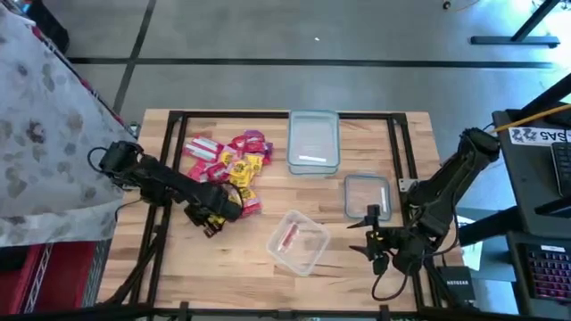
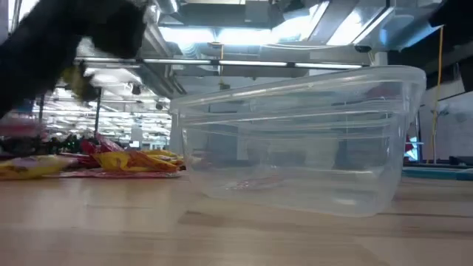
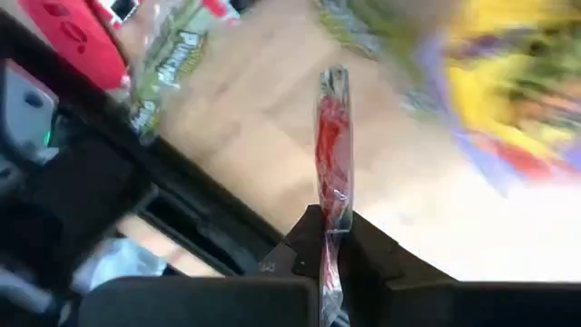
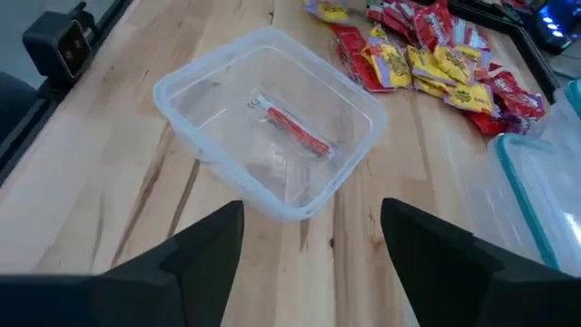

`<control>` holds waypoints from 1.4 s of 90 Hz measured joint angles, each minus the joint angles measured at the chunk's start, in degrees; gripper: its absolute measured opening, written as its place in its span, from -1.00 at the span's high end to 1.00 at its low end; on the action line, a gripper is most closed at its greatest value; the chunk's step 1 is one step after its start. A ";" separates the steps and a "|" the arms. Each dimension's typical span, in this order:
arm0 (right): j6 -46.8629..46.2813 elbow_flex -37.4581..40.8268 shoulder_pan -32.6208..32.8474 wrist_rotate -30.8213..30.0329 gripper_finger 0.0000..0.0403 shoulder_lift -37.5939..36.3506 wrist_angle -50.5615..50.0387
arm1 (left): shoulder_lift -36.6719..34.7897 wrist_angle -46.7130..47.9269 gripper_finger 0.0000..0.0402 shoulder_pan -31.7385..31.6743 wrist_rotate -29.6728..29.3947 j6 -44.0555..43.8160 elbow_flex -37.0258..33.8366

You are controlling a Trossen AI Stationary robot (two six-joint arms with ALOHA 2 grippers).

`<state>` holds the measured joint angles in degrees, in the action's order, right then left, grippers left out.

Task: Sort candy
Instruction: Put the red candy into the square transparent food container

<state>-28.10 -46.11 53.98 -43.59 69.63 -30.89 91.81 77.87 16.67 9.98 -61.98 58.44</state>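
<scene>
The candy lies in a pile (image 1: 227,165) of red, yellow and a few purple packets on the far left part of the wooden table, also seen as the pile (image 4: 436,54). My left gripper (image 1: 210,221) sits at the pile's near edge, shut on one long red candy (image 3: 330,145). A clear tub (image 1: 297,241) at the middle near side holds one red candy (image 4: 295,130). My right gripper (image 4: 313,245) waits open to the right of this tub, touching nothing. My left gripper pinches the red candy by one end of its wrapper (image 3: 332,232) between its two fingers. The rest of the packet sticks out past the fingertips, seen edge-on. Whether the free end touches the table I cannot tell.
A second clear container with a teal rim (image 1: 314,143) stands at the far middle. A flat lid (image 1: 368,196) lies right of centre. Black frame bars (image 1: 169,169) run along the table's left and right sides. In the low view the near tub (image 2: 295,140) fills the middle.
</scene>
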 joint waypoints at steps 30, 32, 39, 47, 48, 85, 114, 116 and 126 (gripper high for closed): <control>0.02 0.00 0.00 -0.97 -0.23 0.00 1.20 | -0.15 -14.39 0.99 6.39 -20.70 -17.07 20.64; 0.04 0.00 0.00 -0.97 -0.23 0.00 1.25 | -0.12 -17.74 0.99 6.61 -21.88 -16.56 20.67; 0.04 0.00 0.00 -0.97 -0.23 0.00 1.32 | 0.40 -30.94 0.99 7.39 -27.07 -11.96 20.68; 0.04 0.00 0.00 -0.97 -0.23 0.00 1.34 | 2.48 -44.18 0.99 7.53 -30.98 -6.25 20.76; 0.04 0.00 0.00 -0.98 -0.23 0.00 1.32 | 2.84 -45.51 0.99 7.51 -31.00 -5.86 20.76; 0.06 0.00 0.00 -0.99 -0.23 0.00 1.46 | 18.34 -63.19 1.00 4.35 -12.86 -5.84 20.65; 0.07 0.00 0.00 -1.01 -0.23 0.00 1.45 | 20.65 -63.39 0.93 -0.54 -6.98 -2.34 20.65; 0.07 0.00 0.00 -1.01 -0.23 0.00 1.45 | 20.65 -63.38 0.90 -0.81 -6.65 -2.01 20.65; 0.07 0.00 0.00 -1.01 -0.23 0.00 1.44 | 20.65 -62.50 0.79 -2.35 -3.58 -0.64 20.66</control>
<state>-28.03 -46.11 53.98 -44.60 69.63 -29.45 112.46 15.37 14.32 6.40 -62.62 79.10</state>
